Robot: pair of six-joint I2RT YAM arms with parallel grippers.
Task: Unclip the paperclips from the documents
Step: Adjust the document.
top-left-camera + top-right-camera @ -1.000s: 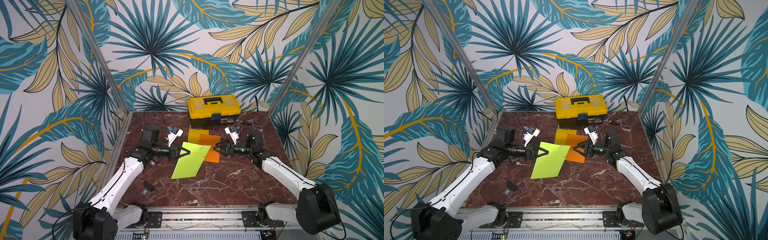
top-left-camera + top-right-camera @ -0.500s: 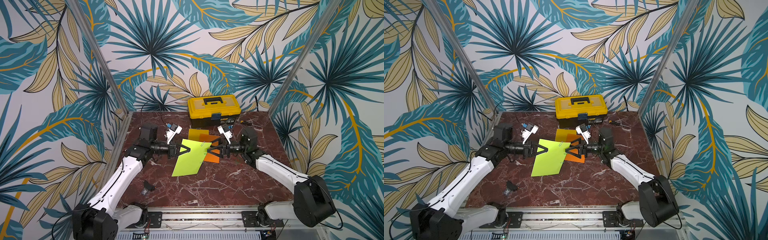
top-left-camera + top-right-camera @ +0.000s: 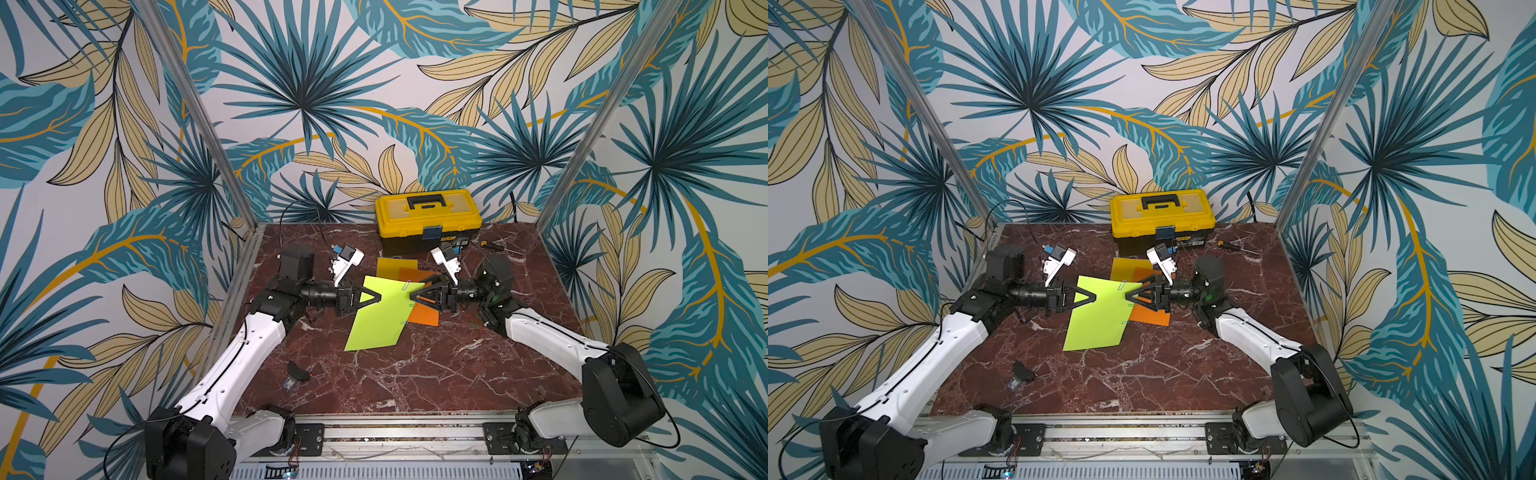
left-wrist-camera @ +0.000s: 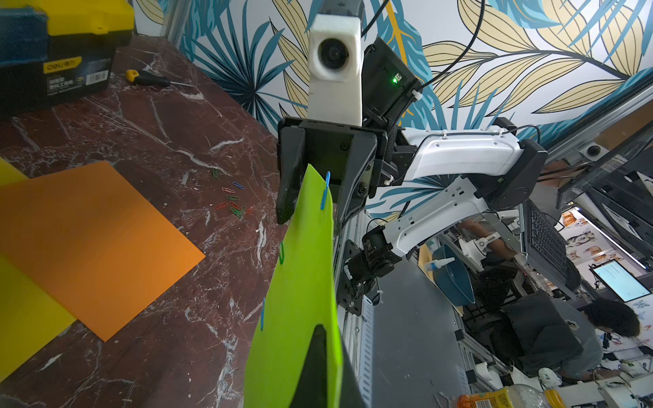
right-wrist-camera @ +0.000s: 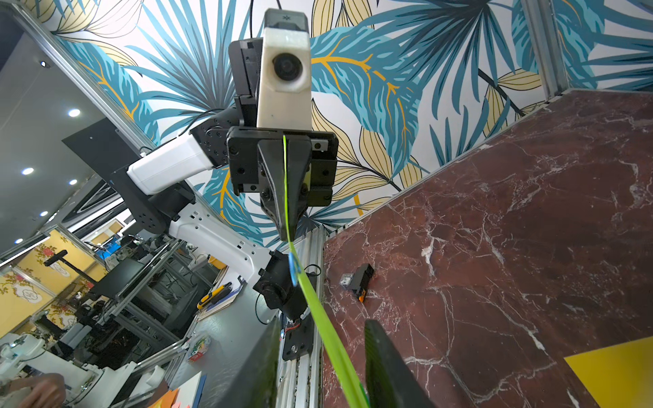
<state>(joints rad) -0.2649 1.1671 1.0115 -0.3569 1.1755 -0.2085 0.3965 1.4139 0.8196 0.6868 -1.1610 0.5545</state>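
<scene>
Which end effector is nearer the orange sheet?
Right. The right end effector hangs just by the orange sheet; the left end effector grips the green sheet's opposite edge, farther away.

The lime green paper sheet (image 3: 380,318) overlaps the orange paper sheet (image 3: 424,318) on its right. The yellow-and-black plastic toolbox (image 3: 428,214) stands far behind both.

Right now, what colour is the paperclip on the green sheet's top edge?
Blue; the paperclip shows best in the left wrist view.
</scene>
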